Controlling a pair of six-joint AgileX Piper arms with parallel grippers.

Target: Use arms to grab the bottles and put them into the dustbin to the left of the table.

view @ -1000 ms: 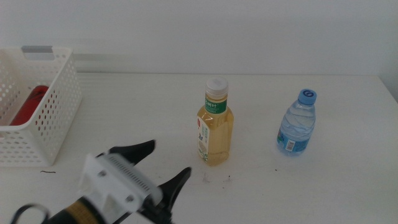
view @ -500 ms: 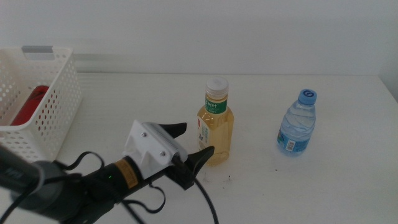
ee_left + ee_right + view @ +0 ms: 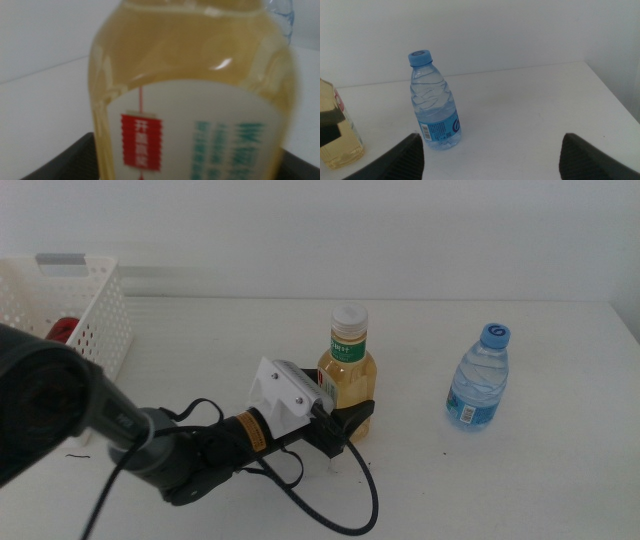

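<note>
Since 1 s ago, left gripper (image 3: 340, 420) moved fwd from bottom edge; jaws now open around tea bottle (image 3: 348, 375), mid-table. Step: grasp. Next, I'd say: close, lift, carry to bin (image 3: 100, 320). Right gripper (image 3: 490, 150) waits, open, near water bottle (image 3: 434, 102).

- the tea bottle (image 3: 346, 385) stands upright near the middle of the table (image 3: 520, 480), full of yellowish liquid, with a white cap and a green band at the neck; its white label carries a red patch.
- the water bottle (image 3: 477, 377) stands upright well to the right of it, small, clear blue, with a blue cap and blue label.
- a red can (image 3: 61, 330) lies inside the dustbin (image 3: 102, 320), a white perforated basket with a grey strip on its rim, at the table's left edge.
</note>
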